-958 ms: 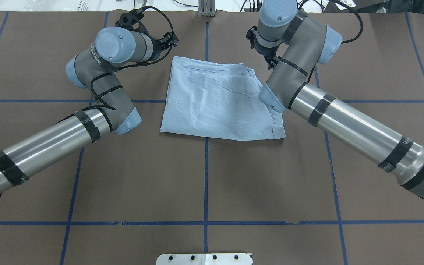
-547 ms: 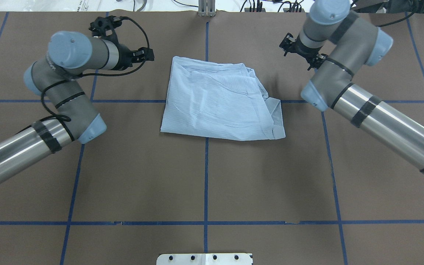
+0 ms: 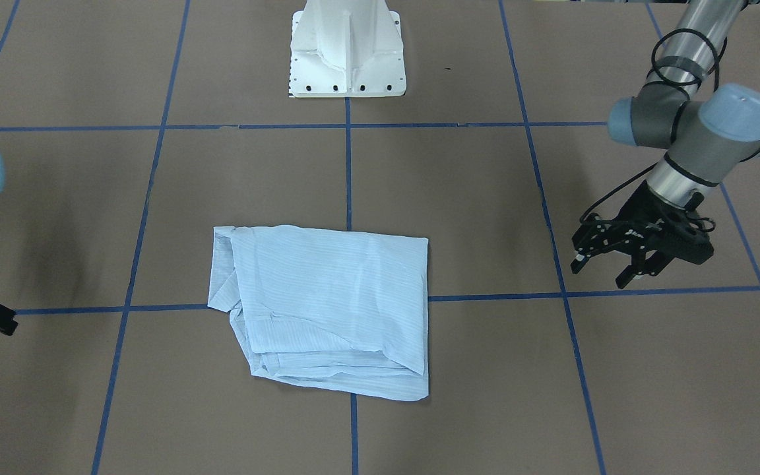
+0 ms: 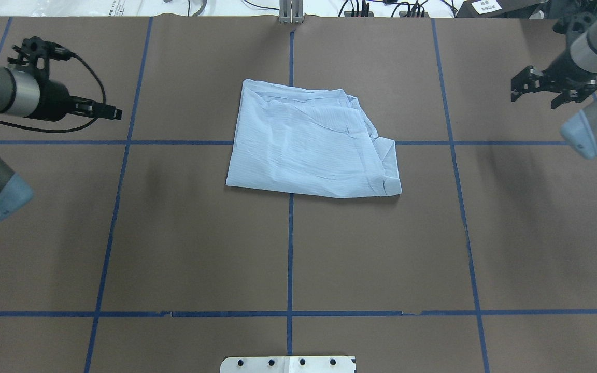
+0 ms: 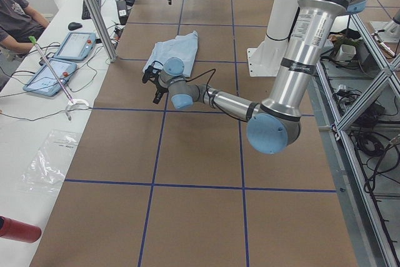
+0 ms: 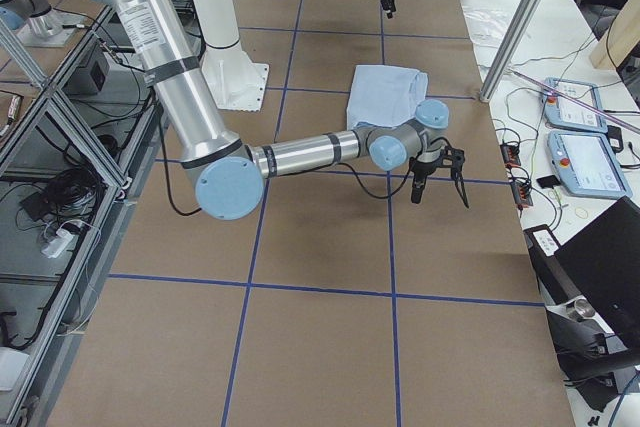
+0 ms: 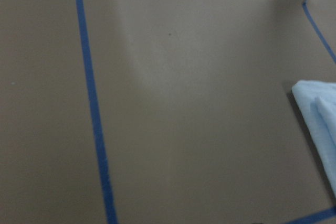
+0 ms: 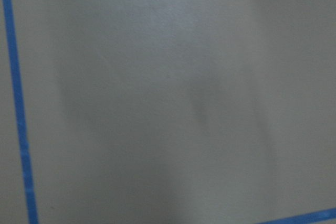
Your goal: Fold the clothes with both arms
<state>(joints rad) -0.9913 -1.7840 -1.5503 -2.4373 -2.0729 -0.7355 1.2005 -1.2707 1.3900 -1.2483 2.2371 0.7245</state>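
Observation:
The pale blue striped shirt [image 4: 309, 145] lies folded into a rough rectangle at the table's middle, also seen in the front view [image 3: 327, 303] and at the left wrist view's right edge [image 7: 320, 108]. My left gripper [image 3: 601, 274] hangs open and empty over bare table, well off to the shirt's side; it shows side-on in the overhead view [image 4: 107, 110]. My right gripper [image 4: 535, 99] is open and empty, far off the shirt's other side, and also shows in the right side view [image 6: 440, 192]. Neither gripper touches the shirt.
The brown table cover [image 4: 200, 233] carries a grid of blue tape lines [image 4: 290, 259]. The white pedestal base [image 3: 347, 53] stands at the robot's edge. Tablets [image 5: 59, 60] and cables lie on the operators' bench beyond a metal post [image 5: 94, 10].
Both arms have swung outward from beside the shirt to the table's far sides. The shirt has not moved.

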